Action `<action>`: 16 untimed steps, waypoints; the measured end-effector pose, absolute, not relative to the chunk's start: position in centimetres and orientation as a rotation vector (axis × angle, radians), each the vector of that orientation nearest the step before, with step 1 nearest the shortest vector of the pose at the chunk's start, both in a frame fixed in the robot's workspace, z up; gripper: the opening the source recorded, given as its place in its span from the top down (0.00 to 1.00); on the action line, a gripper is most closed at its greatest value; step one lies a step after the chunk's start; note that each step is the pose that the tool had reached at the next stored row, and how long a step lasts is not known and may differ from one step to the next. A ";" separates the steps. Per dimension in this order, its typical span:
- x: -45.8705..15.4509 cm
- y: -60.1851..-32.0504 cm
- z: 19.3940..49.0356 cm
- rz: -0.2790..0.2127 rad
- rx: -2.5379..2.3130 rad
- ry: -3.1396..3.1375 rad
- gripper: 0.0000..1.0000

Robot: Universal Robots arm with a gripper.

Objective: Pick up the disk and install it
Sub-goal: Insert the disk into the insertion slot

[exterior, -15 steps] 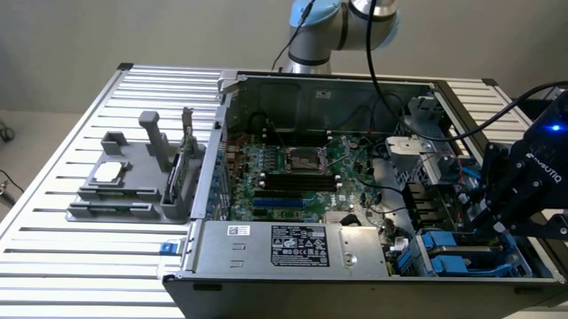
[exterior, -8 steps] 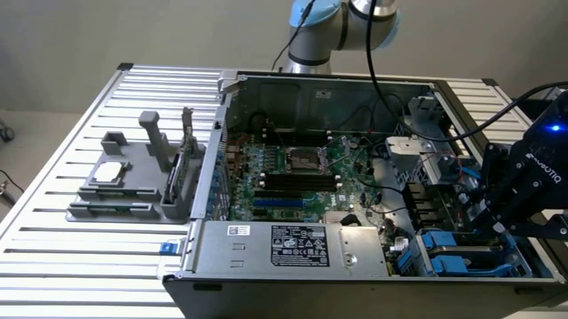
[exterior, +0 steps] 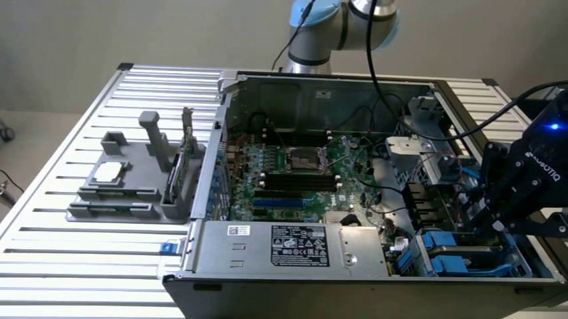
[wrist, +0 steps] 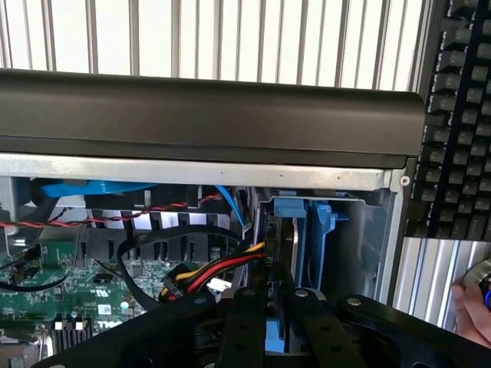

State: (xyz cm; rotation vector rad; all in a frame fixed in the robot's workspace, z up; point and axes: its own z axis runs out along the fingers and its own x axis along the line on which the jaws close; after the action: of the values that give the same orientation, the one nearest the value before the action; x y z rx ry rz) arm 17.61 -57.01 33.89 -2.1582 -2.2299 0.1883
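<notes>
Claw [wrist: 274, 297] holds nothing; pinching the disk [wrist: 282, 234] by its flat sides would be a good hold, since it looks stiff, heavy and easy to break.

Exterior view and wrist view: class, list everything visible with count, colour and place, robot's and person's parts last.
table: one, silver, beneath everything.
computer case: one, dark grey, on the table.
motherboard: one, green, inside the case.
power-supply box: one, grey, case's near edge.
cables: several, red, yellow, black, inside the case.
fixture: one, grey, exterior view's left.
chip: one, silver, on the fixture.
keyboard: one, black, beside the case.
disk: one, blue-framed, upright in the case's bay.
arm: one, silver and blue, behind the case.
hand: one, black, almost shut and empty, by the disk's bay.
person's hand: one, near the keyboard.
</notes>
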 end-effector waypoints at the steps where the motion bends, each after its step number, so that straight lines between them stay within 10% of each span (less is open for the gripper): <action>1: 17.6 -57.0 33.9 0.189 -2.158 -2.230 0.83; 16: 17.8 -57.1 34.0 0.201 -2.158 -2.218 0.83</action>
State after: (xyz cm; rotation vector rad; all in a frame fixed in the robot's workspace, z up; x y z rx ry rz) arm 17.78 -57.09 34.01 -2.1577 -2.2185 0.2006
